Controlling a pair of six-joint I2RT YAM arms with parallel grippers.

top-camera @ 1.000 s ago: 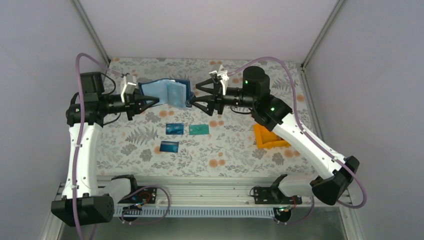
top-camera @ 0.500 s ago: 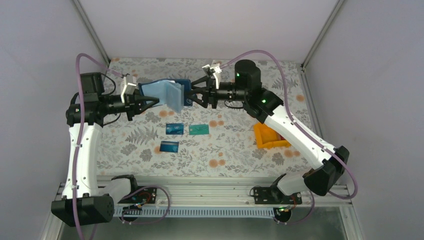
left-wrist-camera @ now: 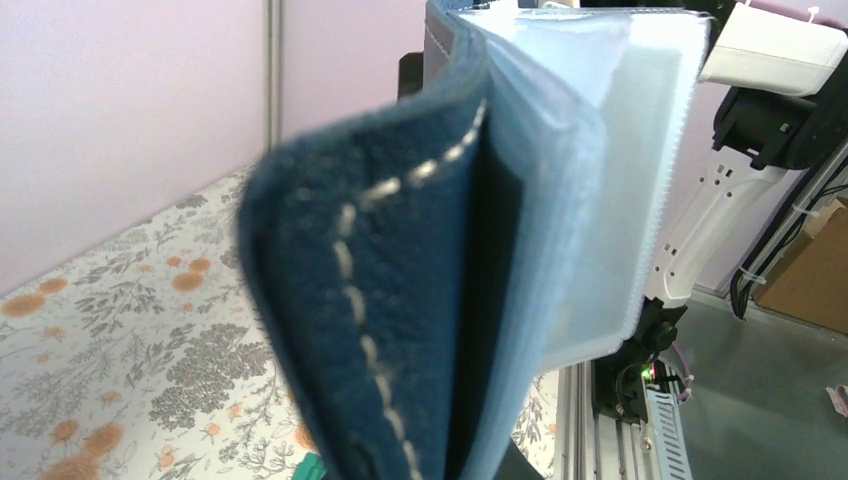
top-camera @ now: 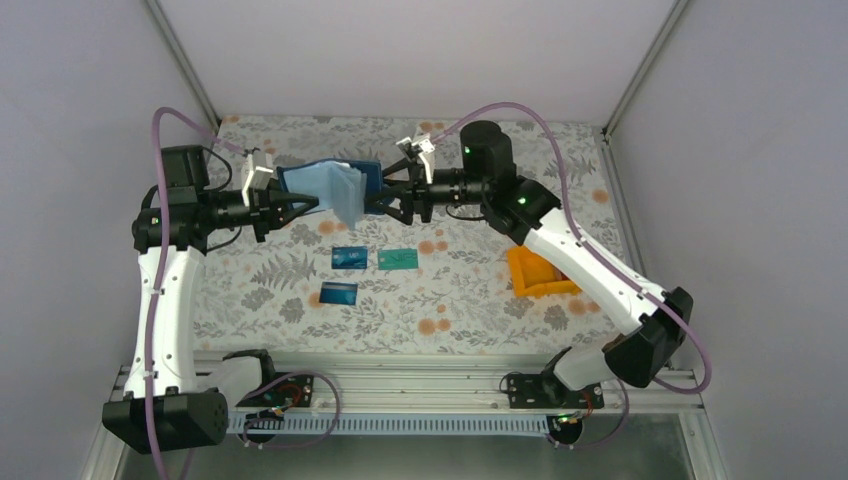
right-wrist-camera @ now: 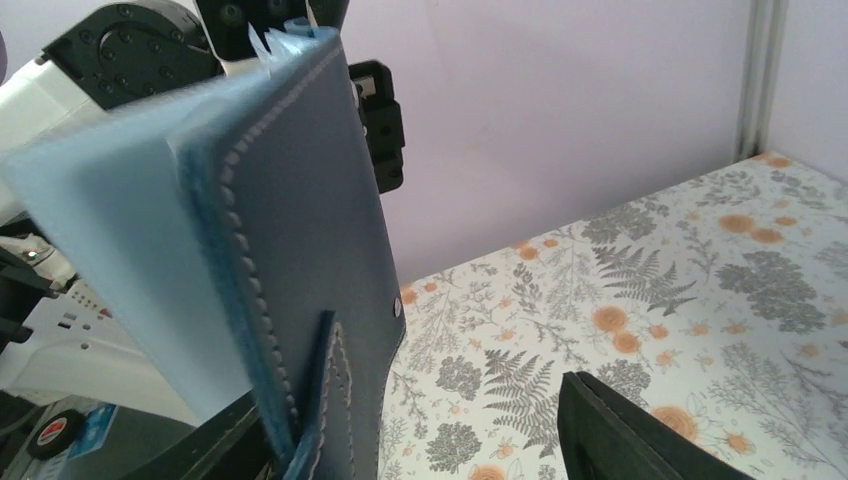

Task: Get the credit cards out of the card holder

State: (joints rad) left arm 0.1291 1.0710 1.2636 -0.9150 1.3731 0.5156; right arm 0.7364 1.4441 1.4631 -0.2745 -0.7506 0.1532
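The flat blue card holder with a dark navy outside (top-camera: 322,183) hangs open in the air between my two grippers, with its pale pocket leaves fanned out. My left gripper (top-camera: 303,206) is clamped on its left end. My right gripper (top-camera: 384,203) gapes around its right edge, and one black finger (right-wrist-camera: 625,440) stands clear of the stitched cover. On the flowered table (top-camera: 470,300) beneath my fingertips lie a small blue plastic card (top-camera: 350,257) and a teal-green card (top-camera: 398,259) just beside it. A second blue card (top-camera: 339,293) lies nearer my bases. An orange plastic bin (top-camera: 535,275) sits well to the right.
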